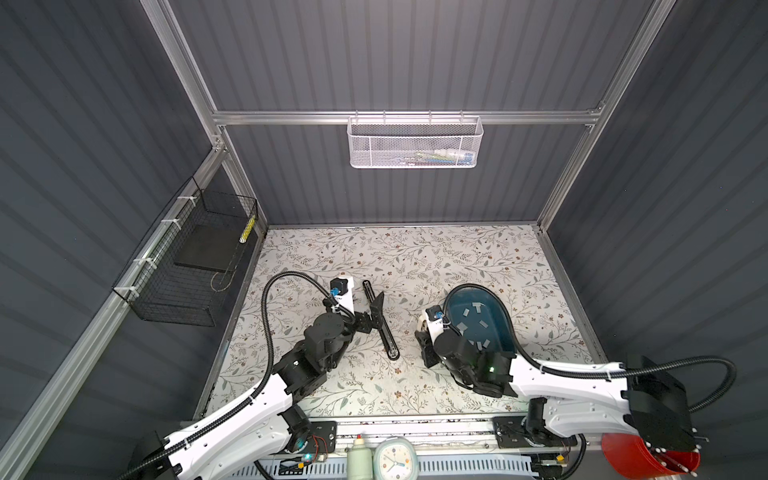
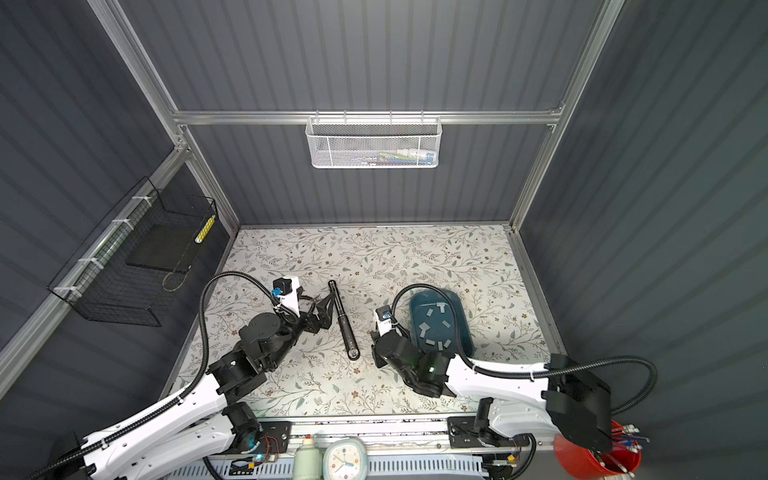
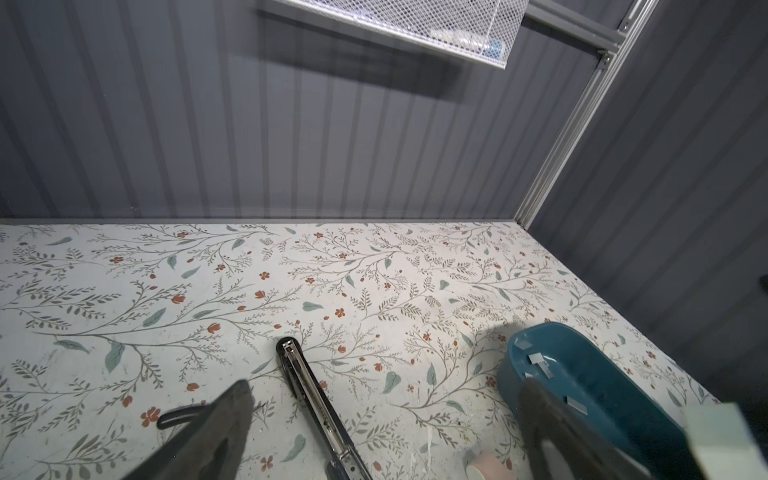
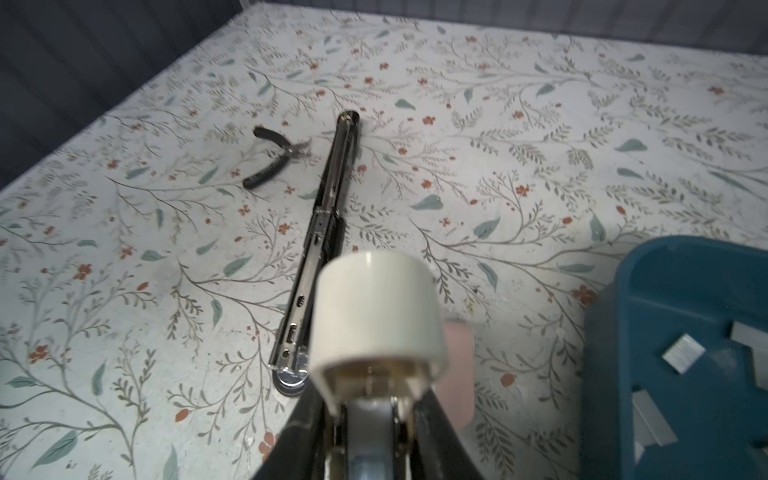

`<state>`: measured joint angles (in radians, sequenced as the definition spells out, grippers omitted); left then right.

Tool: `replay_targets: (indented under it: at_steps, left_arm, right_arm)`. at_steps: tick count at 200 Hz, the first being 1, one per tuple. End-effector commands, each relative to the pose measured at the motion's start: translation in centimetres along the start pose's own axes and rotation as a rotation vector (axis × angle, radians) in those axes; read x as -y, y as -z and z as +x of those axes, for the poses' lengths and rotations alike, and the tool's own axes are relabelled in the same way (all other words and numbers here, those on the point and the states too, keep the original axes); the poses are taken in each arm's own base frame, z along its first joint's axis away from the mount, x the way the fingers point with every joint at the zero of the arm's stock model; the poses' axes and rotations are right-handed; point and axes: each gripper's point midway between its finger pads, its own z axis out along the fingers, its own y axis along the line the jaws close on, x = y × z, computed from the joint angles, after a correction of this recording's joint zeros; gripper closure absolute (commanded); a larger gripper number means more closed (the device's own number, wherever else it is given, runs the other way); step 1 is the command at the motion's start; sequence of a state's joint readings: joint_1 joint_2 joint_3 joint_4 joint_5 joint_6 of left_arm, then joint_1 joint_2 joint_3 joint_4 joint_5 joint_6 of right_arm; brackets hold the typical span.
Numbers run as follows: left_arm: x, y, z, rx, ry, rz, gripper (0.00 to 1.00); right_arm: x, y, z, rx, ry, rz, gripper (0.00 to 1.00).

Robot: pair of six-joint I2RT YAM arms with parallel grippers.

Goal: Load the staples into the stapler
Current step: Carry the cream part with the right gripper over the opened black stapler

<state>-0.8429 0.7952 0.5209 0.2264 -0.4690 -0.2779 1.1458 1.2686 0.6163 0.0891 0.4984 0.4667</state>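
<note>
The black stapler (image 1: 380, 322) (image 2: 344, 322) lies opened out flat on the floral table, its metal channel facing up (image 4: 328, 208). My left gripper (image 3: 386, 390) (image 1: 371, 312) hovers high above the table, open wide, with the stapler (image 3: 309, 399) below the fingers and untouched. The staples (image 1: 483, 324) (image 2: 441, 307) (image 4: 683, 353) are several grey strips scattered in a blue tray (image 1: 505, 316) (image 3: 540, 336). My right gripper (image 4: 372, 395) (image 1: 420, 332) sits between the stapler and the tray, shut on a white roll (image 4: 374, 307).
Small black-handled pliers (image 4: 274, 158) lie just left of the stapler. A white mesh basket (image 1: 415, 145) hangs on the back wall and a black wire basket (image 1: 187, 266) on the left wall. A clock (image 1: 395, 459) and a red cup (image 1: 648, 457) stand at the front.
</note>
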Motion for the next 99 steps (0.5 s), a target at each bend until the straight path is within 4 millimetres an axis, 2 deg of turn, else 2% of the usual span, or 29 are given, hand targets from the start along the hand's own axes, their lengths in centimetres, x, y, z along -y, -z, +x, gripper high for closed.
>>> replay_targets:
  at_steps: [1, 39, 69, 99]
  left_arm:
    - [-0.4, 0.5, -0.1, 0.037, -0.010, -0.004, 0.01]
    - [-1.5, 0.2, 0.1, -0.009, -0.026, -0.084, 0.01]
    - [-1.0, -0.4, 0.5, -0.031, -0.032, -0.068, 0.01]
    - [-1.4, -0.1, 0.3, -0.022, -0.029, -0.086, 0.01]
  right_arm:
    - [0.9, -1.2, 1.7, -0.118, -0.017, 0.110, 0.84]
    - [0.3, -3.2, 2.8, -0.220, 0.002, 0.178, 0.85]
    - [-0.9, -4.6, 3.0, -0.268, 0.005, 0.175, 0.85]
    - [-0.9, -6.2, 3.5, -0.310, -0.025, 0.190, 0.85]
